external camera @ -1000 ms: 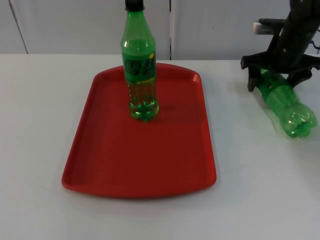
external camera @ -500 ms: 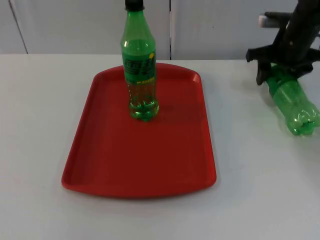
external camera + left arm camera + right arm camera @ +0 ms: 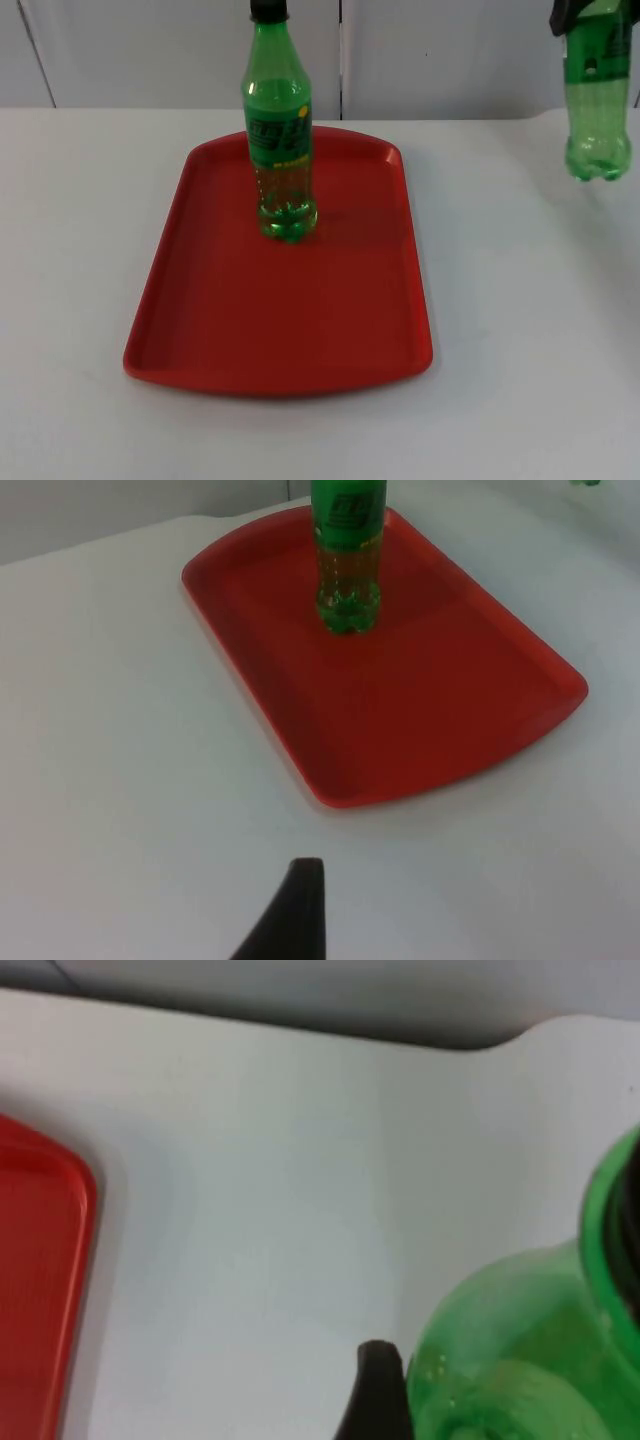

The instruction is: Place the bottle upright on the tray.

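Waiting over the desk (image 3: 80,300), the left gripper (image 3: 290,920) hides its finger state; ahead of it the red tray (image 3: 200,330) carries one standing bottle (image 3: 279,130). Rightward, the right gripper (image 3: 575,12) clasps the second bottle (image 3: 596,95) aloft; carry it level, lowering onto bare tray beside the first.

One bottle (image 3: 279,140) stands upright on the tray (image 3: 280,330), mid-frame on the counter (image 3: 80,250); a second bottle (image 3: 596,100) hangs upper right.
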Controlling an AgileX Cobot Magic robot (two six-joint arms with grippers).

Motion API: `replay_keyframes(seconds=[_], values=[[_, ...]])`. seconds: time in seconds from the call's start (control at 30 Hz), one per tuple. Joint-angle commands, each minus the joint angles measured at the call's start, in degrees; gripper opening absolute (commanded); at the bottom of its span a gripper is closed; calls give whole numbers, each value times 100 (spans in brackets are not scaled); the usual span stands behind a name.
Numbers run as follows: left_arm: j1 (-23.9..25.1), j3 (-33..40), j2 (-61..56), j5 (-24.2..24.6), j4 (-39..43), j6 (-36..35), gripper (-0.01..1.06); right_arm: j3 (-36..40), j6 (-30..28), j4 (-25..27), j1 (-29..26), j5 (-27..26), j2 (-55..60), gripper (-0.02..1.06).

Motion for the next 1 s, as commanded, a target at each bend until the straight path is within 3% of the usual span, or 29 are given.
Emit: replay_keyframes(seconds=[0.0, 0.57, 0.8, 0.97], values=[[-30, 29, -25, -9, -3, 20, 93, -24, -102, -8, -17, 81, -70, 0], [-30, 29, -25, -9, -3, 20, 93, -7, -300, 290, 292, 81, -1169, 0], [-30, 29, -25, -9, -3, 20, 93, 680, -564, 382, 674, 81, -2004, 0], [-30, 29, -25, -9, -3, 20, 93, 1656, -663, 393, 1000, -503, -2838, 0]])
